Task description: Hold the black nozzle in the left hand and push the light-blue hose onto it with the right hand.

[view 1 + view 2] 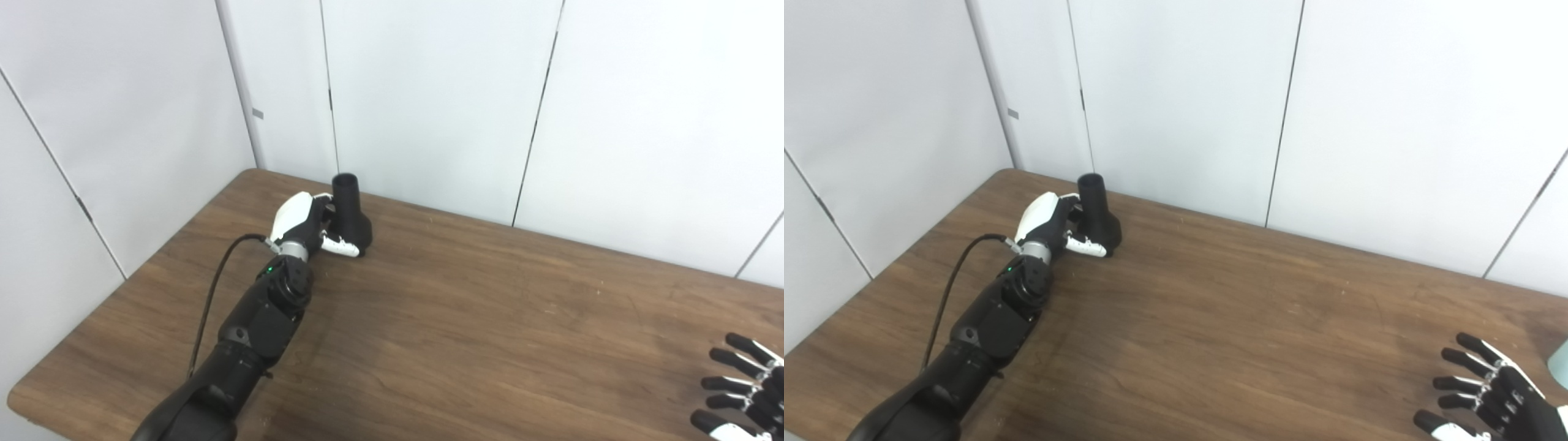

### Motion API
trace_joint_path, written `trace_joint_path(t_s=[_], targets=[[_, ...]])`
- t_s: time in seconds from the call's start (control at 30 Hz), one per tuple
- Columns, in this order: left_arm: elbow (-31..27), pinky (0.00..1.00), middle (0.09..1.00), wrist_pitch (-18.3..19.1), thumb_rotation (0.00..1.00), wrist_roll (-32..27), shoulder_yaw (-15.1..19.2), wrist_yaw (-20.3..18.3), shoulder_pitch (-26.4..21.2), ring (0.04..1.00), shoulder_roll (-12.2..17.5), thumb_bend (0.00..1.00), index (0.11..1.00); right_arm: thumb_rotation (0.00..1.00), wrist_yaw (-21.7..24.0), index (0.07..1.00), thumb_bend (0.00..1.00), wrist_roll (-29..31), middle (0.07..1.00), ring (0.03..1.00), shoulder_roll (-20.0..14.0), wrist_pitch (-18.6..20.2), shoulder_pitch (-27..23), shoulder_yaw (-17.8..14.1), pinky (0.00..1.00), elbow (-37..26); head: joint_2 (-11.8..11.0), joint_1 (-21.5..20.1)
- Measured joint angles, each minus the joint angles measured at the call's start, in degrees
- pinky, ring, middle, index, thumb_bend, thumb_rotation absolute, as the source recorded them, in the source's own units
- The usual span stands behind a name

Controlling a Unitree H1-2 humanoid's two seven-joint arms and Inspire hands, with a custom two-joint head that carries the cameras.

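The black nozzle (351,211) stands upright on the wooden table (465,318) near its far left corner, open end up. My left hand (304,224) is closing around its lower part, thumb across the front and fingers at the neck; the nozzle's base still rests on the table. My right hand (1488,392) is open with fingers spread, empty, low over the table's near right corner. A pale blue sliver at the right edge of the right eye view, likely the light-blue hose (1562,366), lies just right of that hand; most of it is out of view.
White wall panels (429,92) stand close behind the table's far edge, right behind the nozzle. A black cable (211,294) runs along my left forearm. The table's left edge is near my left arm.
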Motion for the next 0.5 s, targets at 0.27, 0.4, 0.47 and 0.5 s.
trace_joint_path(t_s=[0.27,0.4,0.47,0.5], targets=[[1.6,0.58,0.505,-2.7,0.01,-0.9,0.1,1.4,-0.2,0.574,-0.4,0.53,0.491,0.1,0.0,0.799,0.7,-0.1,0.752,0.599,0.0,0.0,0.0,-0.1,0.51,0.0,-0.2,0.1],[3.4,0.49,0.489,-5.2,0.0,-1.0,0.2,3.9,-0.2,0.533,-1.0,0.53,0.486,0.12,-0.1,0.791,0.7,-0.3,0.748,0.594,0.0,0.0,-0.2,-0.1,0.49,0.0,-0.4,-0.3],[4.0,0.47,0.489,-6.2,0.0,-1.0,0.1,4.3,-0.2,0.53,-1.0,0.53,0.485,0.14,-0.2,0.787,0.71,-0.5,0.745,0.595,0.0,0.0,-0.4,-0.1,0.49,0.0,-0.4,-0.3],[4.1,0.46,0.489,-6.4,0.0,-0.9,0.0,4.4,-0.2,0.532,-1.0,0.52,0.485,0.15,-0.3,0.786,0.71,-0.6,0.744,0.595,0.0,0.0,-0.5,-0.1,0.49,0.0,-0.4,-0.4]])
